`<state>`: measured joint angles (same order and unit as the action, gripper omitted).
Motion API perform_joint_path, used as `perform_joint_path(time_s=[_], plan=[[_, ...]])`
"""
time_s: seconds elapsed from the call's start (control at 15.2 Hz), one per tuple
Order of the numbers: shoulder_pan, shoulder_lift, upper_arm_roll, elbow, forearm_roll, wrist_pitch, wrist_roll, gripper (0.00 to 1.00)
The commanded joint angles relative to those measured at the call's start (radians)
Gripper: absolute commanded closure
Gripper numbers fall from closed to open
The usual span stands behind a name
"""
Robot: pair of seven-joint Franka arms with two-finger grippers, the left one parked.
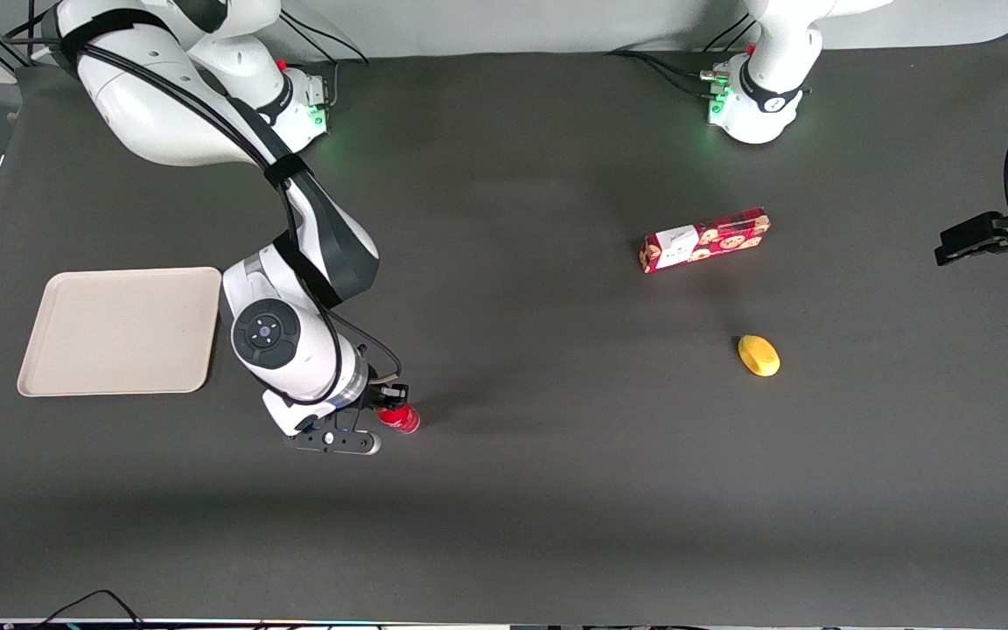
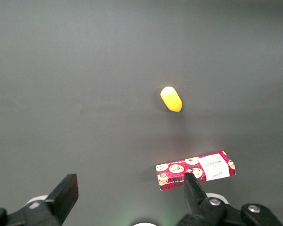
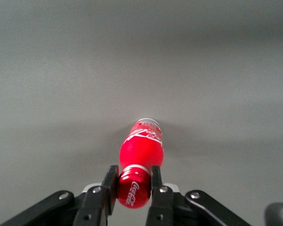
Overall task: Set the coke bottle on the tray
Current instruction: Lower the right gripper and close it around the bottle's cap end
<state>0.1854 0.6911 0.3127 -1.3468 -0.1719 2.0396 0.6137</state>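
Observation:
The coke bottle (image 1: 399, 417) is a small red bottle with white script lettering. In the right wrist view the coke bottle (image 3: 142, 149) shows its red cap between the two black fingers (image 3: 110, 182) and its silvery base pointing away from the camera. My gripper (image 1: 388, 406) is shut on the bottle's cap end; whether the bottle is off the dark table I cannot tell. The beige tray (image 1: 123, 330) lies flat toward the working arm's end of the table, beside the arm's wrist, with nothing on it.
A red cookie box (image 1: 704, 240) and a yellow lemon-like object (image 1: 759, 355) lie toward the parked arm's end of the table. Both also show in the left wrist view: the box (image 2: 195, 170) and the yellow object (image 2: 171, 99). The table is covered in dark grey cloth.

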Motion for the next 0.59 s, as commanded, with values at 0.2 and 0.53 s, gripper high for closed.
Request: perform_joint_path(time_s=[0.2, 0.53], plan=[[-0.006, -0.041, 0.009, -0.009, -0.026, -0.009, 0.026, 1.0], [-0.012, -0.125, 0.029, 0.101, -0.024, -0.254, 0.008, 1.0]])
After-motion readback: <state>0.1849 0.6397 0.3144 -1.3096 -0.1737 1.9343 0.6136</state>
